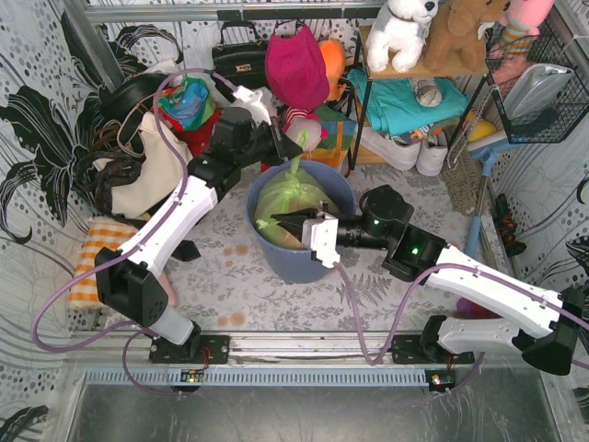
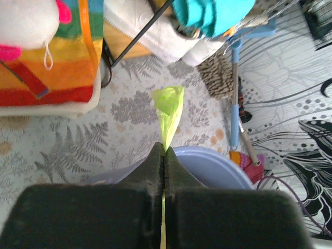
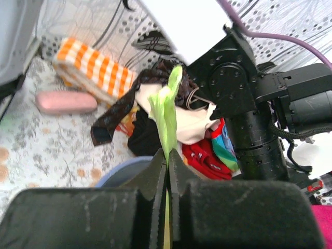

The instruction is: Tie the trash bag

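The trash bag sat down inside the blue-grey bin, right in the middle of the table. It was light green and thin enough that something brown showed through low in it. And both arms were on it!

The left gripper was out over the far rim of the bin. Its jaws were pressed tight together on a twisted piece of the green plastic. Up close you could see that piece rising straight out between the black fingers and flaring a little at its tip, with the bin's rim just beyond.

The right gripper reached in from the right side, low over the bag's top and pointing across the bin. It was clamped on plastic too, with a second green strip pinched between its closed fingers and standing up above them. The left arm's dark wrist loomed just beyond it.

So there were two pieces of the same bag, one in each grip, and the bulk of the bag was in the bin between them.

Around the edges, an orange checked cloth lay at the left side of the table with a pink case beside it. Plush toys sat on the shelf at the back right.
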